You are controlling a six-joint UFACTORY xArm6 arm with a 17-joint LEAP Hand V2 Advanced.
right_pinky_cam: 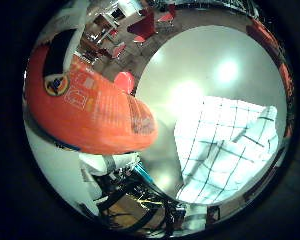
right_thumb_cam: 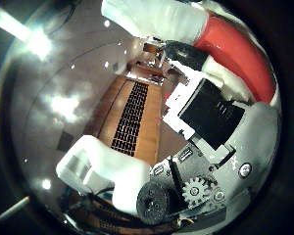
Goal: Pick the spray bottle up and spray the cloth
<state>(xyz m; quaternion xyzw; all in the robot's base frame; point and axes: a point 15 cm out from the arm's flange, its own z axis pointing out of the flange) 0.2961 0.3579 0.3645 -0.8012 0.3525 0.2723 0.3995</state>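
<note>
While one spray bottle is held, one cloth lies below.

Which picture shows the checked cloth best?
The little finger side palm view. There the cloth, white with dark grid lines, lies spread on the round table beside the orange spray bottle. The thumb side palm view shows none of the cloth.

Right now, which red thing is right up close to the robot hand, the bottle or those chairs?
The orange-red spray bottle. It fills much of the palm view, while the red chairs sit small, far across the room.
</note>
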